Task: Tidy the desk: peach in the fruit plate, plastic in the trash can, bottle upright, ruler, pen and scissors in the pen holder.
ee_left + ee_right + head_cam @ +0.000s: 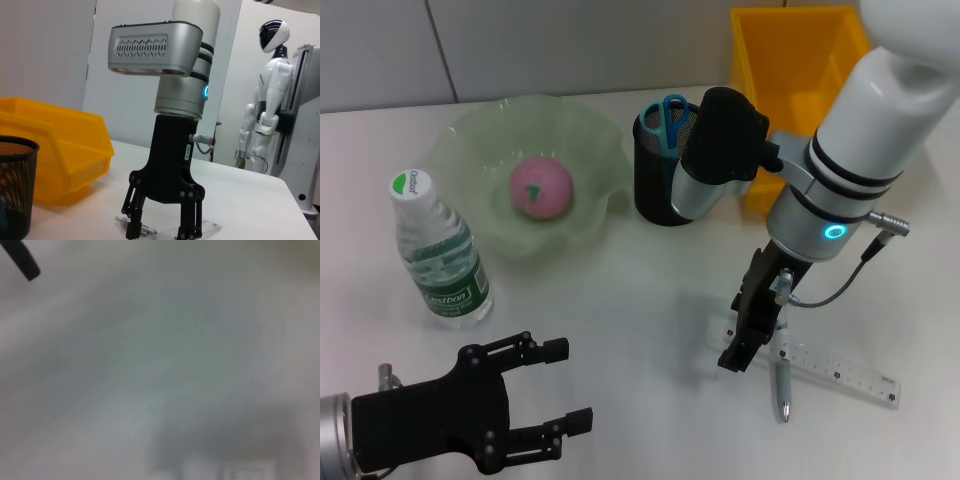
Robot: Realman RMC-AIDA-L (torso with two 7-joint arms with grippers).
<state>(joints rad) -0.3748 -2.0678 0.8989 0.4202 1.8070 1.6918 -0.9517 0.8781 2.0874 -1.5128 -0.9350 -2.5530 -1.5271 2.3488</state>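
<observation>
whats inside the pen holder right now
The pen holder shows only the scissors, blue handles sticking up. Its lower part is hidden by the mesh wall and the right arm, so anything else inside cannot be seen.

White-and-silver right arm with black bands, a glowing blue ring and grey cable; both hands matte black.

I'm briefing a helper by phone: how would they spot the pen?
Find the yellow bin at the table's far right. Nearer than it, the right pincer hangs over a clear ruler. The pen is the thin silver stick crossing that ruler.
</observation>
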